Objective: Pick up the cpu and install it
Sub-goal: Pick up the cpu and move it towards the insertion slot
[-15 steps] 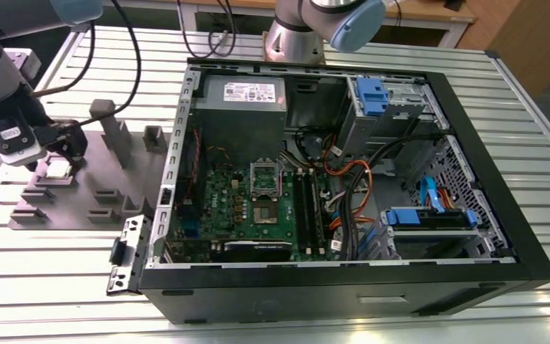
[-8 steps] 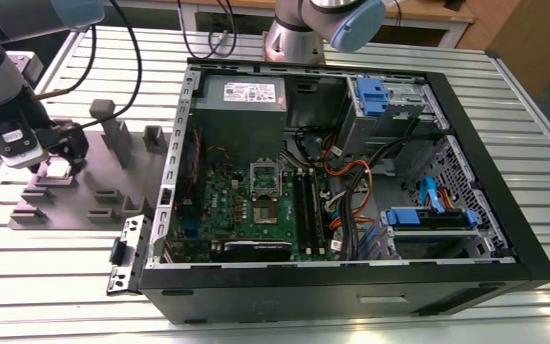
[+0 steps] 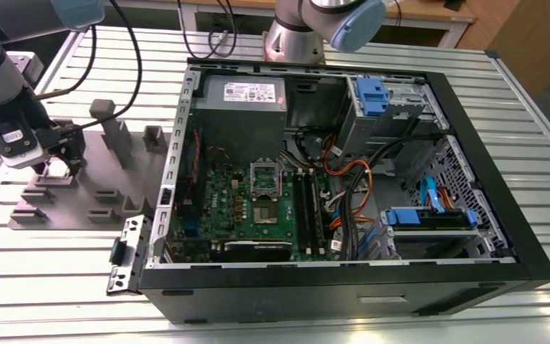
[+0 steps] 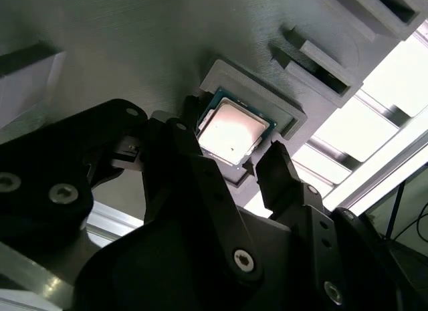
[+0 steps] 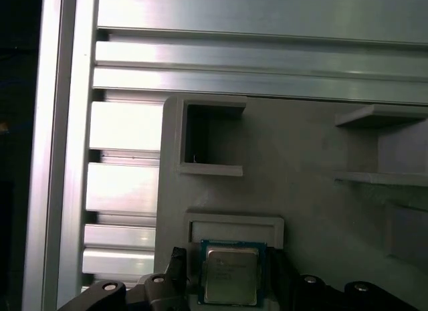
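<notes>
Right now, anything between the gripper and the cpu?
Nothing: in both wrist views the cpu sits in its grey holder pocket with the open gripper straddling it, the gaps bare.

A grey slotted fixture (image 3: 89, 185) lies directly beneath the tool (image 3: 58, 166) on the ribbed metal tabletop (image 3: 46, 244). Well apart from the tool, beyond the fixture, lies an open black computer case (image 3: 351, 287) holding orange cables (image 3: 346, 172) and blue brackets (image 3: 428, 217).

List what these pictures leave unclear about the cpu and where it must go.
- cpu: both wrist views, underside hidden against the holder.
- socket frame: exterior view, too small to tell open from latched.
- motherboard: exterior view, near edge hidden by the case wall.
</notes>
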Tool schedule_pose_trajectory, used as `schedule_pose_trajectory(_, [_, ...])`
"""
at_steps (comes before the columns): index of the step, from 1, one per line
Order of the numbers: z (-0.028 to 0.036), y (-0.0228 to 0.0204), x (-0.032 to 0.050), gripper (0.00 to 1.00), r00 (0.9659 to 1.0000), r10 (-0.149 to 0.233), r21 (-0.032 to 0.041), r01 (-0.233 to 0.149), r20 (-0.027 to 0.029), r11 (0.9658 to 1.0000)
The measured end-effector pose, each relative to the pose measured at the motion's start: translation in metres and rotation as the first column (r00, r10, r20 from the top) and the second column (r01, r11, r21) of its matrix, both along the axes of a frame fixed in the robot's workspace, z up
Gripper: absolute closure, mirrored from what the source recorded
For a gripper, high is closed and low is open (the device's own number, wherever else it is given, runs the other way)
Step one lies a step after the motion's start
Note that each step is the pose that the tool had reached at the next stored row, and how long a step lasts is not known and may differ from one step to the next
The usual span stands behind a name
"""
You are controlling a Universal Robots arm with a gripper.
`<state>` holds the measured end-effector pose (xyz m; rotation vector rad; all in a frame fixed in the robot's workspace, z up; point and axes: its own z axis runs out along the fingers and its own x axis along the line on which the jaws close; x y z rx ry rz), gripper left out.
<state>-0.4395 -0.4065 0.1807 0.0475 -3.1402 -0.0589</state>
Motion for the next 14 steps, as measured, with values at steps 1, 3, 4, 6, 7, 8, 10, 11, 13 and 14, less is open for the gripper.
schedule_pose_trajectory(1, [0.0,0.0,0.0,0.39,1.0,-0.002,0.0,0.002,0.0,1.0])
schedule_pose_trajectory(3, [0.0,0.0,0.0001,0.39,1.0,-0.006,0.0001,0.006,0.0001,1.0])
schedule_pose_trajectory(4, [-0.0001,0.0,0.0001,0.39,1.0,-0.008,0.0001,0.008,0.0001,1.0])
schedule_pose_trajectory(6, [0.0,0.0,0.0002,0.39,0.9999,-0.011,0.0,0.011,0.0001,0.9999])
schedule_pose_trajectory(7, [0.0,0.0,0.0002,0.39,0.9999,-0.012,0.0001,0.012,0.0,0.9999])
schedule_pose_trajectory(8, [-0.0001,0.0,0.0004,0.39,0.9999,-0.013,0.0001,0.013,0.0002,0.9999])
schedule_pose_trajectory(10, [0.0,0.0,0.0005,0.47,0.9999,-0.015,0.0,0.015,0.0001,0.9999])
schedule_pose_trajectory(11, [0.0,0.0,0.0006,0.47,0.9999,-0.015,0.0,0.015,0.0,0.9999])
schedule_pose_trajectory(13, [0.0,0.0,0.0009,0.53,0.9999,-0.016,0.0,0.016,0.0001,0.9999])
schedule_pose_trajectory(14, [0.0,0.0,0.001,0.53,0.9999,-0.016,0.0,0.016,0.0001,0.9999])
